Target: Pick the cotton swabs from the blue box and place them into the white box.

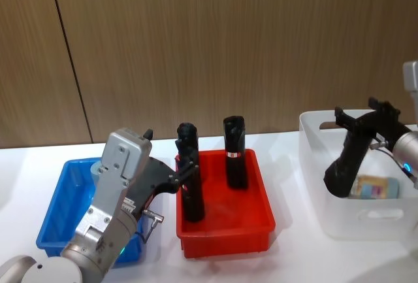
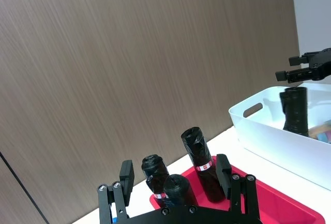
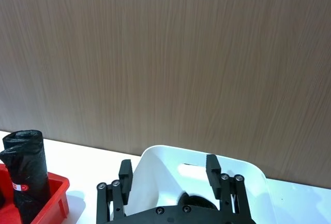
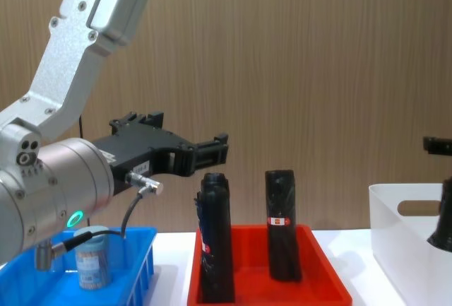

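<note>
One cotton swabs jar (image 4: 92, 260) stands in the blue box (image 1: 62, 195) at the left, under my left arm. My left gripper (image 1: 188, 170) hangs open and holds nothing, level with the tops of the black rolls at the red tray's near-left side; in its wrist view its gripper (image 2: 175, 171) frames those rolls. Another cotton swabs jar (image 1: 375, 187) lies inside the white box (image 1: 313, 159) at the right. My right gripper (image 1: 360, 116) is open above that box, just over a black roll (image 2: 294, 110) that leans inside it.
A red tray (image 1: 225, 231) sits between the two boxes and holds three upright black rolls (image 1: 235, 152). A wood-panelled wall closes off the back of the white table (image 1: 294, 257).
</note>
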{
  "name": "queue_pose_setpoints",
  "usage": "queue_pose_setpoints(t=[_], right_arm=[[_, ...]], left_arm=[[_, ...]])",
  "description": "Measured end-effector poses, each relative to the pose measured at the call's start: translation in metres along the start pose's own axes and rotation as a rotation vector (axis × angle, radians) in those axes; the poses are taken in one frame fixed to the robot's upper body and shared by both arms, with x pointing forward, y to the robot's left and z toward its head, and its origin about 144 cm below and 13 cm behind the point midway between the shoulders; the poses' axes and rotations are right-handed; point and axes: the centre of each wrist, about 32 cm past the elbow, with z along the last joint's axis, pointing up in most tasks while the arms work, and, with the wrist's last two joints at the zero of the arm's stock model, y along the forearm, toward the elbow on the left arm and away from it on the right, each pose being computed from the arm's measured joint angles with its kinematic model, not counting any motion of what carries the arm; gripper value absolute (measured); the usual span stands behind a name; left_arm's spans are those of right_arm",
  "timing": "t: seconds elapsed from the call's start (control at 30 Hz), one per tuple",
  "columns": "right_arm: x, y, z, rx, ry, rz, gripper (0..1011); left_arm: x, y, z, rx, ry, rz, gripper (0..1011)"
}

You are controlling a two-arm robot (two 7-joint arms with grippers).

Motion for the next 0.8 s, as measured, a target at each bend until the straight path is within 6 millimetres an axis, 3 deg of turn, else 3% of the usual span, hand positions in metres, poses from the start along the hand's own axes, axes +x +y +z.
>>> queue_pose_setpoints(t=[0.2, 0.8], right_arm=[[0.0006, 0.0001, -0.0016, -0.002, 0.000, 0.006, 1002], [0.0007, -0.0022, -0.0041, -0.002, -0.001, 0.017, 1002]], left_arm=[[0.0000, 0.0000, 0.0000, 0.000, 0.000, 0.000, 1003], [0.0000, 0.0000, 0.0000, 0.000, 0.000, 0.000, 1003]])
